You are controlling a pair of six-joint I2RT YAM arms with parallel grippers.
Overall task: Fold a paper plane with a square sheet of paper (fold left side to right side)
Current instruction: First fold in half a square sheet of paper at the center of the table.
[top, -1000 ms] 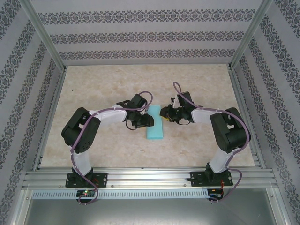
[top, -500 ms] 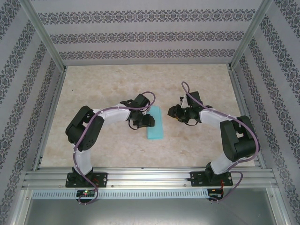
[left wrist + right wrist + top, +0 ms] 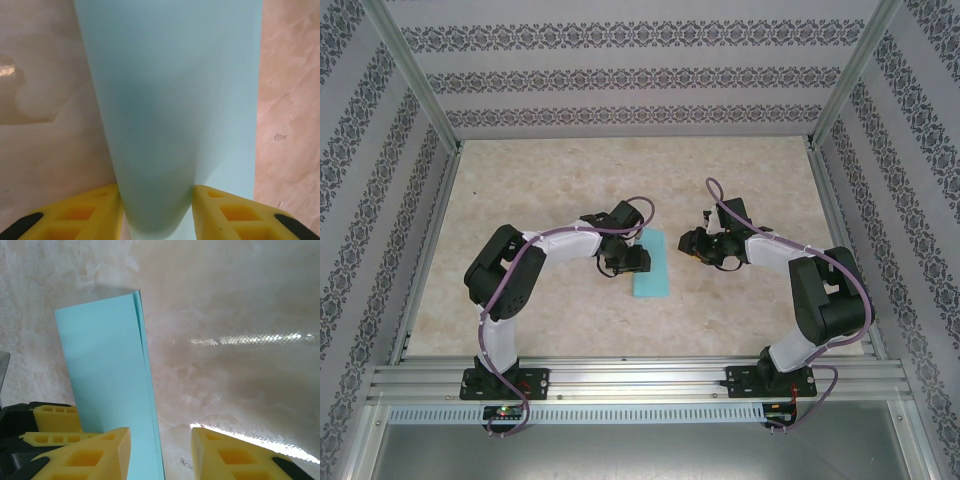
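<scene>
Left wrist view first: the left gripper (image 3: 156, 200) has its yellow fingers (image 3: 85, 215) set a modest gap apart, and a bowed layer of the square sheet of paper (image 3: 175, 100) fills that gap, touching both inner faces. It looks pinched there. A flatter turquoise layer lies under it and reaches out toward 3 o'clock.

In the right wrist view, the right gripper (image 3: 160, 440) is narrowly parted with nothing between its fingers but a view of the sheet's edge and bare table. The folded sheet runs away toward 11 o'clock, its layered edge facing this gripper.

From the top external camera, the sheet is a narrow upright turquoise strip just 6 o'clock of the table's centre. The left gripper is on its 9 o'clock edge. The right gripper stands off at the strip's 2 o'clock, near but apart.

Against a second ago, that is the change. The right gripper was then right at the strip's 3 o'clock edge and has since drawn back toward 3 o'clock, its elbow swinging outward. The left gripper and the strip have scarcely shifted.

Around them lies the beige marbled table (image 3: 550, 190). Striped patterned walls (image 3: 620, 80) close three sides, and an aluminium rail (image 3: 640, 378) carries both arm bases at 6 o'clock.
</scene>
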